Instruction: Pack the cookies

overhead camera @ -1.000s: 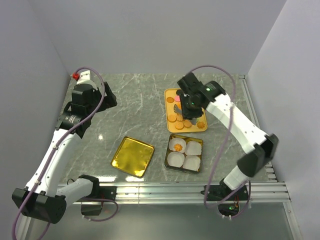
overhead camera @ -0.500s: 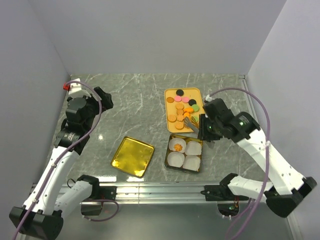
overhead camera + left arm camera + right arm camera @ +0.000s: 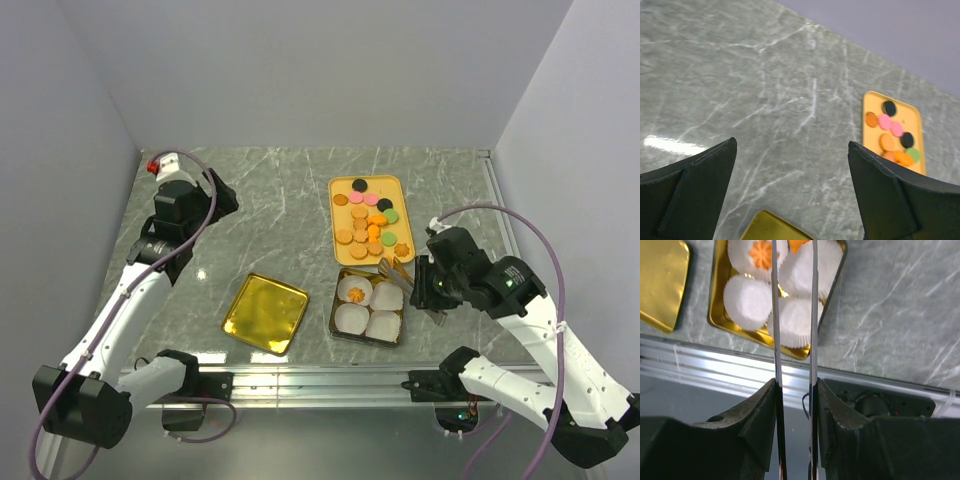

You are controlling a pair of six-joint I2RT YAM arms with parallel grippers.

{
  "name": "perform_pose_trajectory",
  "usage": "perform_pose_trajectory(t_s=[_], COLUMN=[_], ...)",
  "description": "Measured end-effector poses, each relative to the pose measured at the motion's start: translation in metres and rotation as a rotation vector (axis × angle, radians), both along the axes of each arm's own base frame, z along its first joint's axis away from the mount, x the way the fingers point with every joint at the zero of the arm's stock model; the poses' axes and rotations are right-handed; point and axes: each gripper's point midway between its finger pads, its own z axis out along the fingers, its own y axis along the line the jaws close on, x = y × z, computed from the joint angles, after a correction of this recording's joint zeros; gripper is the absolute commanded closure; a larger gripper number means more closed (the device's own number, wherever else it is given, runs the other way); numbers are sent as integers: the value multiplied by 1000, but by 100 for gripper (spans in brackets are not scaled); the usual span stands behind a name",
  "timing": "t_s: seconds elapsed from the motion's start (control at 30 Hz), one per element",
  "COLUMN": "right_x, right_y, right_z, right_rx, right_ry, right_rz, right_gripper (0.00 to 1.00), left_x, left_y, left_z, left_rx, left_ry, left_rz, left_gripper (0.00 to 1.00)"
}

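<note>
Packing under way: at far left the left end effector (image 3: 791,145) hangs high over the back of the worktop (image 3: 270,220), its jaws spread wide and holding nothing, apparently parked well apart from the work so the other arm has room. Nearer the front lies a gold lid (image 3: 265,312), set flat just beside the tin (image 3: 715,320) it presumably belongs to, left off so the tin can be filled. The tin holds four white paper cups (image 3: 352,318); the rear-left cup already carries a flower-shaped cookie (image 3: 355,294), the other three look unfilled. Behind the tin, an orange tray (image 3: 400,185) bears the rest of the cookies (image 3: 365,225), mostly orange and tan with a few pink, green and black, lying loose in a single layer for easy picking. At right, the right end effector (image 3: 390,268) reaches in over the tin's rear-right cup, the long thin blades of the metal tongs it holds clenched on an orange cookie (image 3: 799,245), only the edge of which shows at the top of the wrist view; the drop into that cup looks to be the step in hand. The worktop is grey-green veined marble with a patch of glare, edged at the front by a metal rail (image 3: 320,378) and closed in by plain pale walls (image 3: 300,70).
</note>
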Motion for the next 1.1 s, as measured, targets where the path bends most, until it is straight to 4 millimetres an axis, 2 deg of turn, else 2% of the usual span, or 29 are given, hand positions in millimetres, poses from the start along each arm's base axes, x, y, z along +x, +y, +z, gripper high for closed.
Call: perform_pose_trajectory(t_s=[0.17,0.3,0.63,0.77,0.87,1.1], right_x=[-10,-19,-35,-35,-32,-27], right_y=[-1,-2,-10,-9,-7,-3], right_z=[-4,-16,-45,-48,-47,-48], right_rx=[14,19,5,4,12,19], right_ry=[29,65,126,133,126,126], right_rz=[2,-1,-16,-22,-29,-42], right_gripper=[63,63,63,53,49,44], left_x=[-7,-9,-16,-17,-18,-19], left_y=[-16,-25,-32,-34,-34,-35], left_z=[1,-1,-10,-8,-7,-6], left_rx=[-55,-91,-125,-128,-129,-130], left_ry=[-21,-12,1,-2,-5,-8], left_rz=[-83,-117,-155,-164,-168,-173], left_gripper=[0,1,1,1,1,1])
